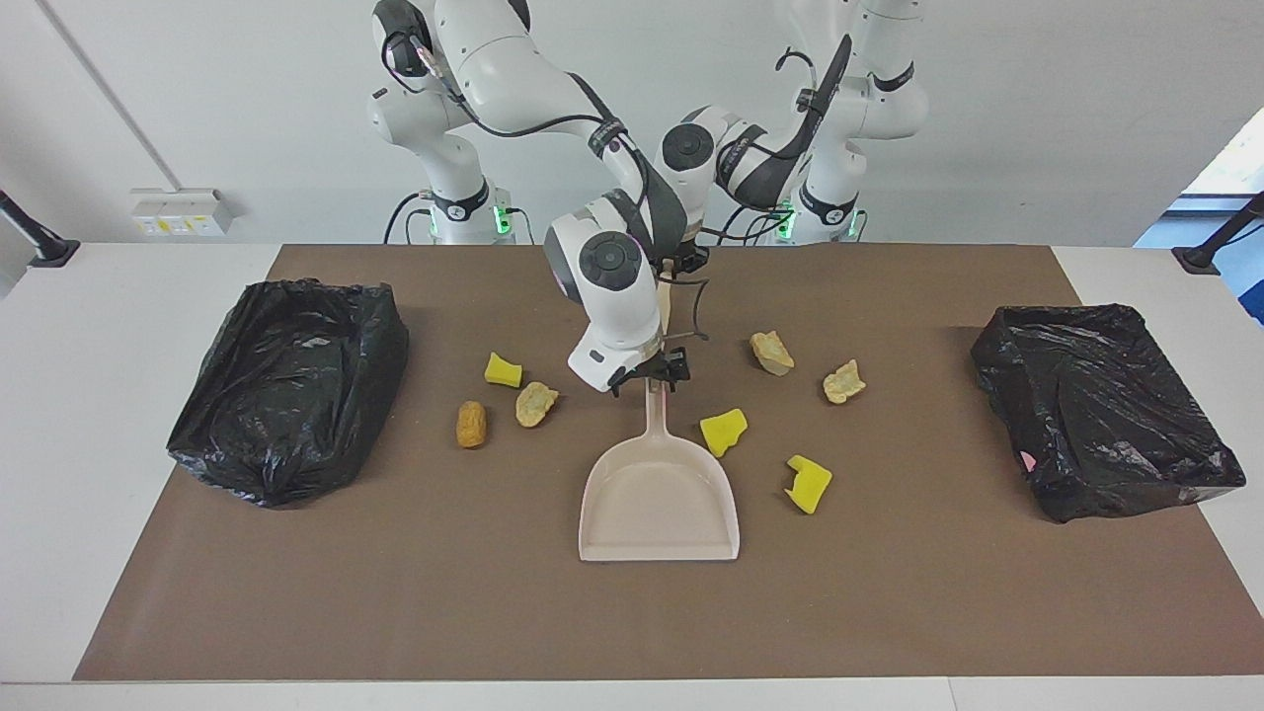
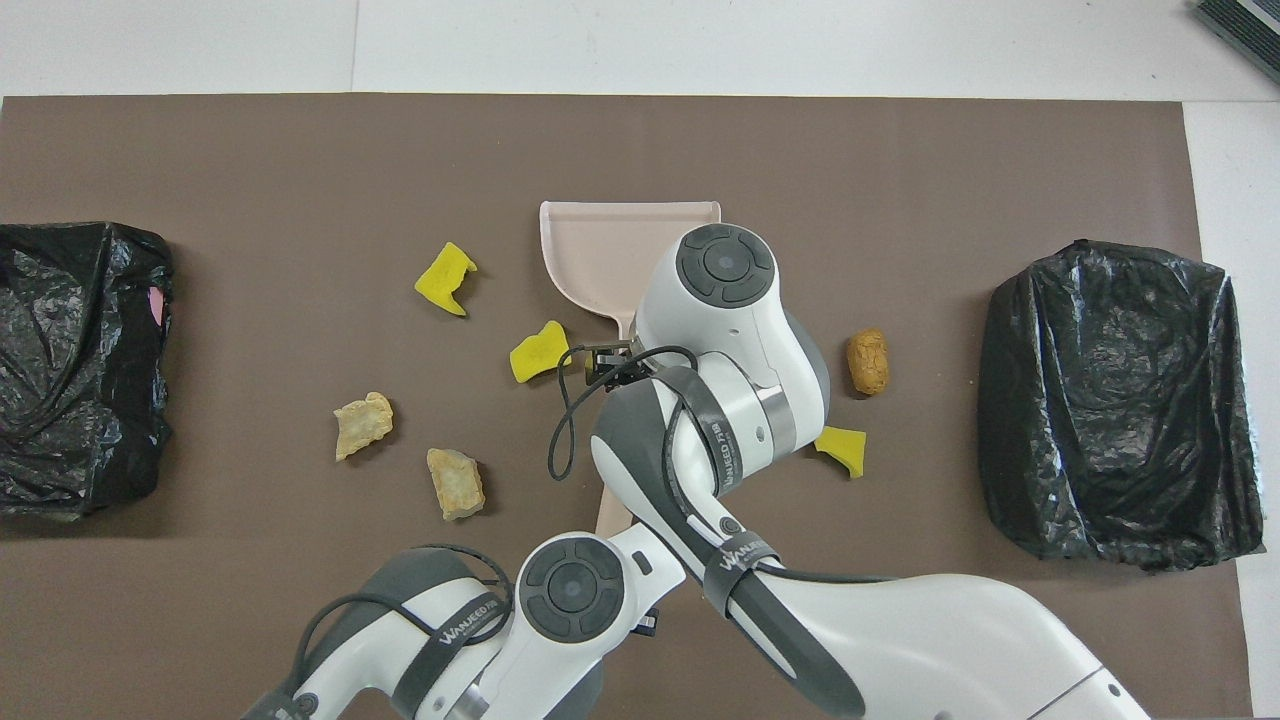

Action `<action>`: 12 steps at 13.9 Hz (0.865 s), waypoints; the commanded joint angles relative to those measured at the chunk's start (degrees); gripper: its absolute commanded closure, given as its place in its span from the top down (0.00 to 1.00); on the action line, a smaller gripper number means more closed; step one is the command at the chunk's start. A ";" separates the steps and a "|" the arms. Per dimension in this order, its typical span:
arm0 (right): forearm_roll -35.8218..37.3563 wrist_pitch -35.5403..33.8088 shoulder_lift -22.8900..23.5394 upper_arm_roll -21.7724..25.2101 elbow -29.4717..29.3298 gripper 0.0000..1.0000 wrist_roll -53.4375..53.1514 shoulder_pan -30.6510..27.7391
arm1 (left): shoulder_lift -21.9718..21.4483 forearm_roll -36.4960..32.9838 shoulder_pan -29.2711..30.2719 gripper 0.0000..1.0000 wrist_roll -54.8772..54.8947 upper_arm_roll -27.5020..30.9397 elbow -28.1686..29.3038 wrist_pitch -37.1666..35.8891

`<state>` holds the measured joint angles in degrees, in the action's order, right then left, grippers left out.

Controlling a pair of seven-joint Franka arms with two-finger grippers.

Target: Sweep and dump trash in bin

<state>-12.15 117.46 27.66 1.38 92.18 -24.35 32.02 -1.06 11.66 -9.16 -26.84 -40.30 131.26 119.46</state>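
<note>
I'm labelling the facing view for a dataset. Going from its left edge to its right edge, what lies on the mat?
Black bin → orange-brown lump → yellow chunk → tan lump → dustpan → yellow chunk → tan lump → yellow chunk → beige lump → black bin.
</note>
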 commanded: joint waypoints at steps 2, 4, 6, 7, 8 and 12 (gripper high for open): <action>-0.07 0.05 0.90 -0.15 -1.30 0.00 0.18 -0.03 | -0.70 -1.29 4.58 0.00 3.81 1.90 -1.97 -4.59; 1.77 -0.39 1.17 -0.15 -1.82 0.00 0.18 0.15 | -0.79 -1.29 5.47 0.00 4.51 2.16 -2.41 -4.50; 3.09 0.75 1.08 -0.06 -2.18 0.00 0.10 0.59 | -0.44 -1.29 6.08 0.00 5.47 2.68 -2.41 -3.80; 3.88 0.66 0.91 -0.06 -2.70 0.00 0.36 0.41 | -0.26 -1.29 6.35 0.00 6.70 3.64 -2.41 -3.36; 4.15 0.66 0.99 -0.06 -3.58 0.00 0.97 -0.72 | -0.08 -1.29 6.61 0.00 7.58 4.44 -2.41 -3.01; 4.24 -0.48 -1.19 0.55 -3.67 0.00 9.13 -2.91 | -0.96 -1.29 6.62 0.00 13.28 10.31 -2.41 -4.41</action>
<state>-8.42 117.47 27.76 2.21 89.21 -18.72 31.14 -1.04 10.89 -3.19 -17.03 -32.55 129.30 116.58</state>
